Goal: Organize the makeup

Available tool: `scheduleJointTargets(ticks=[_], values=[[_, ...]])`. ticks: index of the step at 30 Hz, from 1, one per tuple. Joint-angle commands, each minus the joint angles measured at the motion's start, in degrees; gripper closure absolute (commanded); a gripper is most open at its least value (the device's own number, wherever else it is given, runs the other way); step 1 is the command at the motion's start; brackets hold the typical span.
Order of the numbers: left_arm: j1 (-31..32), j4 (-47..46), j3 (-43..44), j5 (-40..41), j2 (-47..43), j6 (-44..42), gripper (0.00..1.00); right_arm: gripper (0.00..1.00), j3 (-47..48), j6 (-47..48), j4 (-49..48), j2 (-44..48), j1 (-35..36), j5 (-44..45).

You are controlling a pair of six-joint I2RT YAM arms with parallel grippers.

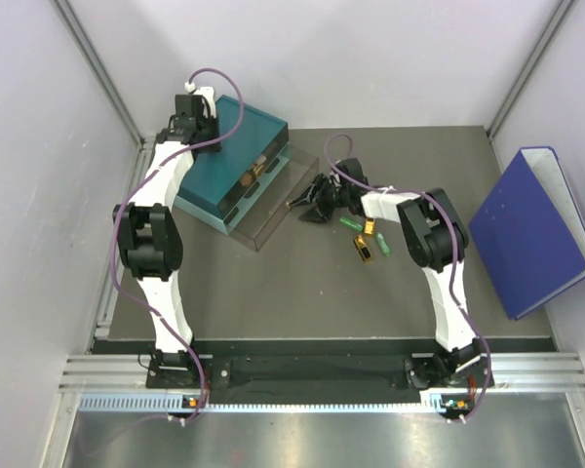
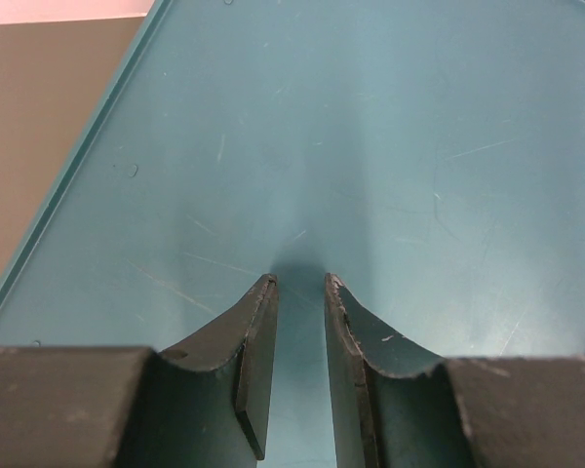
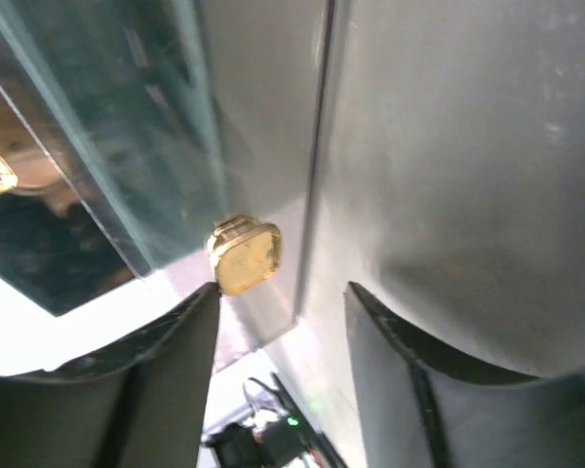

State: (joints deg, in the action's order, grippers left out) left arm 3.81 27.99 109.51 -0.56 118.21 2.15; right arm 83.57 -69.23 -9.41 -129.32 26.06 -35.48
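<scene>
- Teal drawer box point(image 1: 236, 146), upper left of centre: the left gripper point(image 2: 299, 283) is low over its lid, jaws narrowly parted and empty. It could brace the box.
- Clear drawer point(image 1: 273, 200) stands pulled out toward centre.
- Right gripper point(image 3: 283, 290), at the drawer's edge, is released, with nothing between its fingers.
- Loose makeup point(image 1: 366, 242) lies right of centre. Take one piece per pass.
- Drawer's gold knob is just beyond the fingertips, on the drawer front.

Teal drawer box top point(image 2: 390, 146): smooth plastic, semi-gloss, fine scratches. Drawer point(image 1: 273, 203): clear glossy plastic. Gold knob point(image 3: 244, 255): shiny, metallic-looking. Table point(image 1: 302, 292): matt.
</scene>
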Motion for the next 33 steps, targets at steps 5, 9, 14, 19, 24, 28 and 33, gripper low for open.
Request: scheduleJointTargets(ticks=[5,9,14,19,24,28,33], values=[[0.8,15.2,-5.5,-2.6,4.3,1.2,0.69,0.39,15.0,28.2,30.9,9.1,-1.1,7.9],[0.8,15.1,-5.5,-2.8,4.4,1.2,0.69,0.39,18.6,39.2,44.5,11.4,-1.6,18.1],[0.8,15.2,-5.5,-2.7,4.7,0.8,0.69,0.39,17.4,49.1,52.6,14.7,-1.7,35.1],[0.8,15.2,-5.8,-3.1,4.8,0.7,0.69,0.39,13.1,52.1,54.7,16.1,-2.3,44.1],[0.8,15.2,-6.1,-3.3,4.8,0.6,0.69,0.39,10.7,52.7,55.1,15.0,-2.9,48.4],[0.8,15.3,-6.2,-3.1,4.7,0.5,0.69,0.39,10.3,52.4,56.4,13.3,-3.0,50.7],[0.9,15.1,-6.3,-3.1,4.7,0.5,0.69,0.39,6.9,51.5,53.5,13.0,-3.7,49.0]])
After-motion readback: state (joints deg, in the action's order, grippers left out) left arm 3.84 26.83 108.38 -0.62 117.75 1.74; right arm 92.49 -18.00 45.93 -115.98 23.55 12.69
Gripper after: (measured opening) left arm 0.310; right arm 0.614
